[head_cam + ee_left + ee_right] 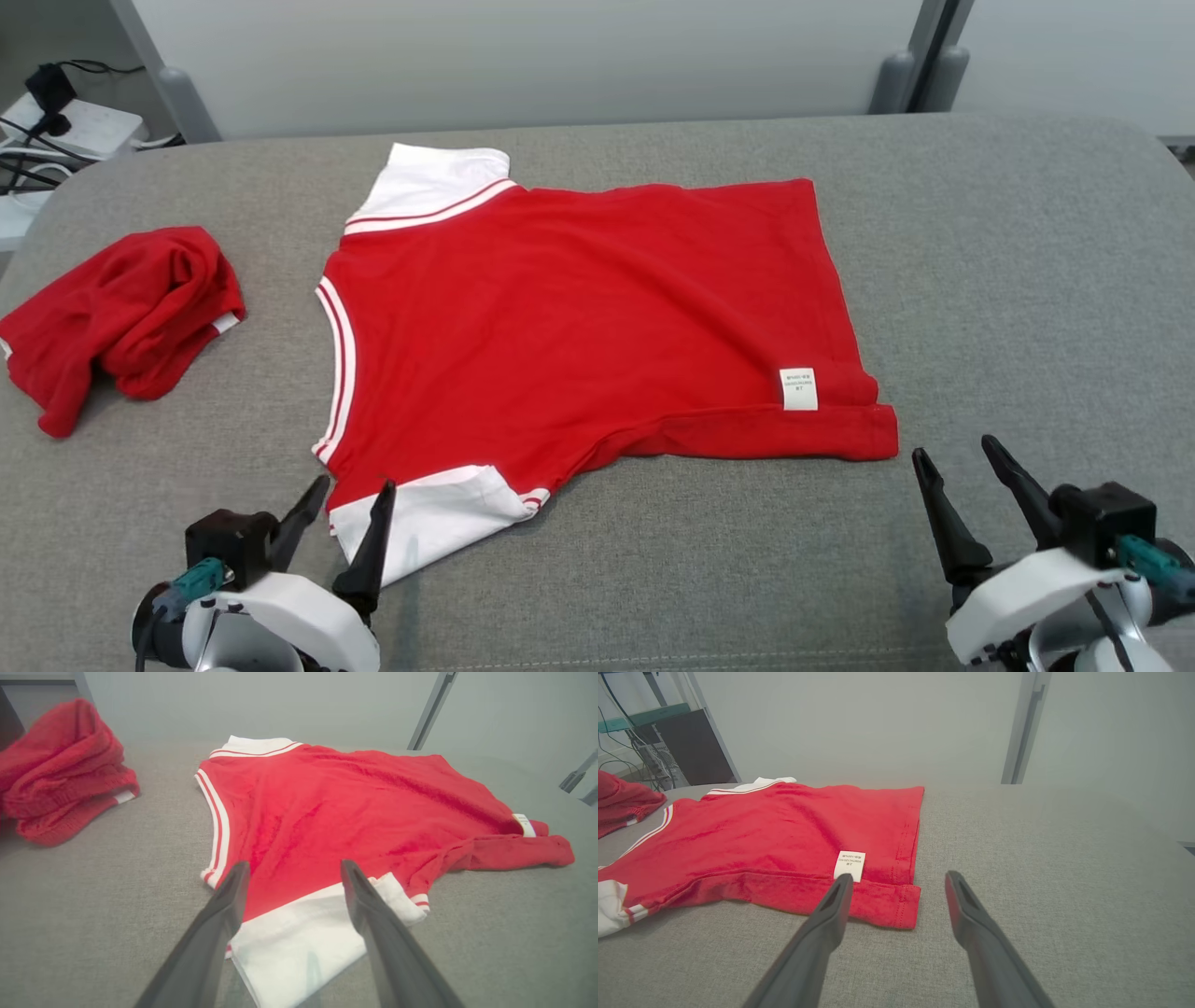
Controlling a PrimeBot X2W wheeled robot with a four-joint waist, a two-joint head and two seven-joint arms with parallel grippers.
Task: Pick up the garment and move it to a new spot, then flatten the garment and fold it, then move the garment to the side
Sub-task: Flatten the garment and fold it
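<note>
A red garment (pixel 579 317) with white sleeves and white-striped trim lies spread out on the grey padded table (pixel 1008 280), inside out, a white label near its hem. My left gripper (pixel 355 490) stands open at the near left, its fingertips over the near white sleeve (pixel 294 938). My right gripper (pixel 957 453) stands open at the near right, just beside the garment's near hem corner (pixel 896 905), holding nothing. In the left wrist view the open left gripper (pixel 292 870) frames the sleeve's seam. In the right wrist view the open right gripper (pixel 899 879) points at the hem corner.
A second red garment (pixel 121 317) lies crumpled at the table's left edge. Cables and a white power strip (pixel 65 126) sit beyond the far left corner. A pale wall panel with grey posts (pixel 896 79) stands behind the table. Bare grey surface stretches to the right.
</note>
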